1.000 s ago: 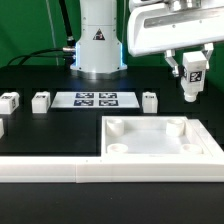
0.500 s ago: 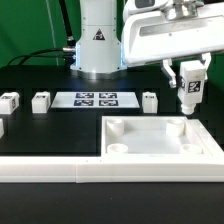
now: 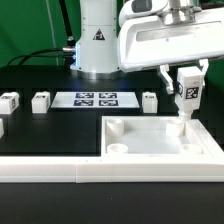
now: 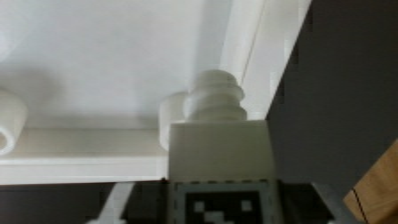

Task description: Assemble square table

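The square table top point(image 3: 160, 140) is a large white slab with a raised rim and round corner sockets, lying at the exterior view's right. My gripper point(image 3: 186, 84) is shut on a white tagged leg point(image 3: 187, 96) and holds it upright over the far right corner socket point(image 3: 181, 127). In the wrist view the leg point(image 4: 217, 150) points its threaded tip past that socket point(image 4: 185, 104). Three more legs point(image 3: 150, 100) point(image 3: 41, 101) point(image 3: 9, 101) lie in a row on the black table, and a fourth point(image 3: 1, 127) is cut off at the left edge.
The marker board point(image 3: 96, 99) lies flat between the loose legs. A long white rail point(image 3: 60, 170) runs along the front of the black board. The robot base point(image 3: 97, 45) stands at the back.
My gripper has moved to the exterior view's left and downward with the leg, bringing its tip close over the far right corner socket.
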Controlling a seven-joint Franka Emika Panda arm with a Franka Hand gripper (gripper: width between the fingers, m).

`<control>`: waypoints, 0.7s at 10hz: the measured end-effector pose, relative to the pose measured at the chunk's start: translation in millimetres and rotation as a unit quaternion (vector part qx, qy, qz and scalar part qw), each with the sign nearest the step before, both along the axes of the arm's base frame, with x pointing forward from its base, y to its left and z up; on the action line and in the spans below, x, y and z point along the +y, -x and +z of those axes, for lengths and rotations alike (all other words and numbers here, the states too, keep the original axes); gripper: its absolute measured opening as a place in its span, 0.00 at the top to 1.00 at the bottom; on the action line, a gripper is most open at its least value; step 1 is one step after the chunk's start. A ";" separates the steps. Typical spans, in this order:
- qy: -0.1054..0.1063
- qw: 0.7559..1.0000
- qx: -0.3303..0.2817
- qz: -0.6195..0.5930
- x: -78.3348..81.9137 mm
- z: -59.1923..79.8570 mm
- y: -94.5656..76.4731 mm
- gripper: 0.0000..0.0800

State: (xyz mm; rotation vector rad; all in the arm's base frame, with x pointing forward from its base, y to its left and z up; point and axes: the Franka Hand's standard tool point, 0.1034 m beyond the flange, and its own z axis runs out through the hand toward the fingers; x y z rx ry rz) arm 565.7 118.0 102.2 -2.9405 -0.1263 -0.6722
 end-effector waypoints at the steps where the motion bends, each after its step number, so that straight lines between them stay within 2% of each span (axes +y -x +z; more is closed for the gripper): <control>1: 0.002 1.000 0.000 0.005 -0.8 -2.1 -0.7 0.64; 2: 0.008 1.000 -0.001 0.016 -3.6 -8.7 -7.9 0.64; 4: 0.010 1.000 -0.014 0.020 -8.7 -10.8 -36.1 0.64; 7: 0.008 0.999 -0.027 0.016 -8.4 -14.3 -48.9 0.64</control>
